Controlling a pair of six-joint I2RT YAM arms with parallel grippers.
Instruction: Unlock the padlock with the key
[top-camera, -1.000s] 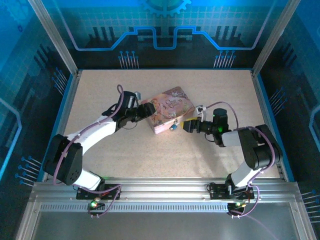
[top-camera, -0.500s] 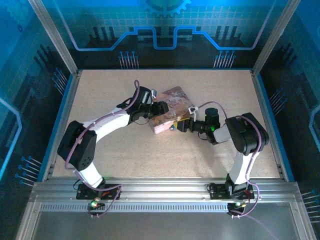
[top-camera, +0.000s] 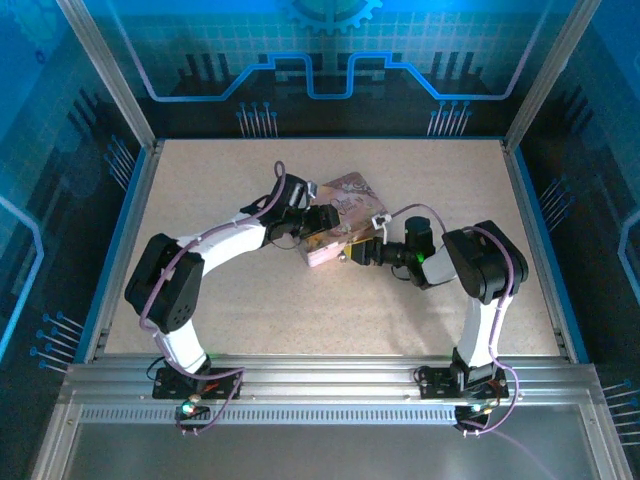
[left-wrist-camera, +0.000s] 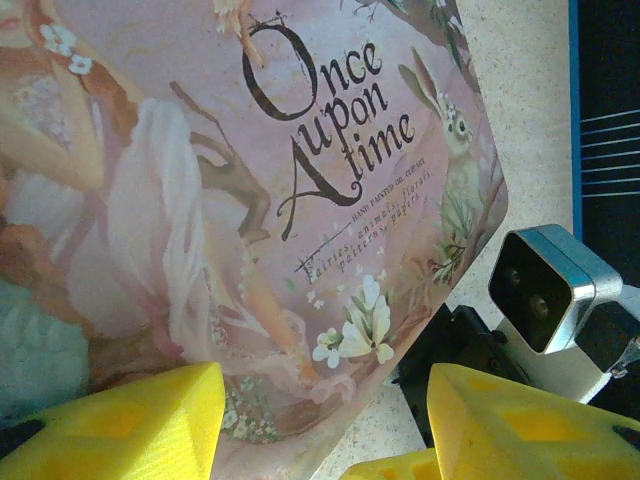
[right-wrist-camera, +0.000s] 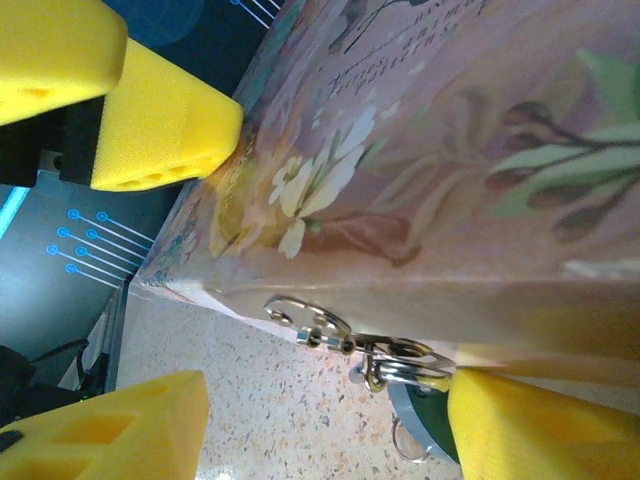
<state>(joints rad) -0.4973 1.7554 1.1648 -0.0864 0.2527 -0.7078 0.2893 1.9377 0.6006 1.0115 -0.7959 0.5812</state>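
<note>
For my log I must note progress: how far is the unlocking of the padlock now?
Done: nothing yet; the padlock hangs on the clasp of the tin. In hand: the left gripper sits open at the tin, the right gripper open around the padlock. To do: take the key, which I cannot make out, and turn it.

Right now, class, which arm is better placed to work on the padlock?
Probably right. The right gripper, open, faces the front edge of the tin, with the padlock hanging beside one finger; the left gripper is over the lid.

Speckled beige table (top-camera: 250, 310) — blue-lit walls (top-camera: 330, 60)
</note>
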